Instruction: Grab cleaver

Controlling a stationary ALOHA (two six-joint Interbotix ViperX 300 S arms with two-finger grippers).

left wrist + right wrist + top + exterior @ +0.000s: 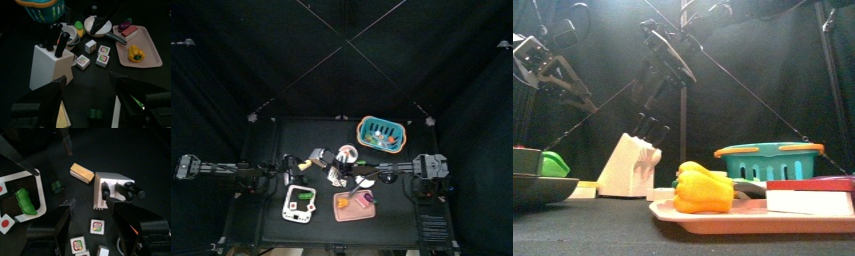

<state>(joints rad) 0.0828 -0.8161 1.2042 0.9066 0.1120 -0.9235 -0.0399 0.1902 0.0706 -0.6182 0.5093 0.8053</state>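
Hovering above the white knife block (112, 189) with my right gripper (90, 210), jaws spread wide and nothing between them; the left gripper (87, 87) hangs over the block from the other side, also spread and empty as far as its own camera shows. Black handles (133, 189) stick out of the block's top just ahead of my right jaws, and I can't tell from here which one belongs to the cleaver, so I'd judge by the broadest slot before committing. To do this well I'd line the jaws across one handle only, come down along the slot's angle, and close near the handle's middle so the pull stays straight. Sushi cubes (97, 226) sit right under the right jaws and the wooden block (81, 172) lies beyond the knife block, so I keep clear.
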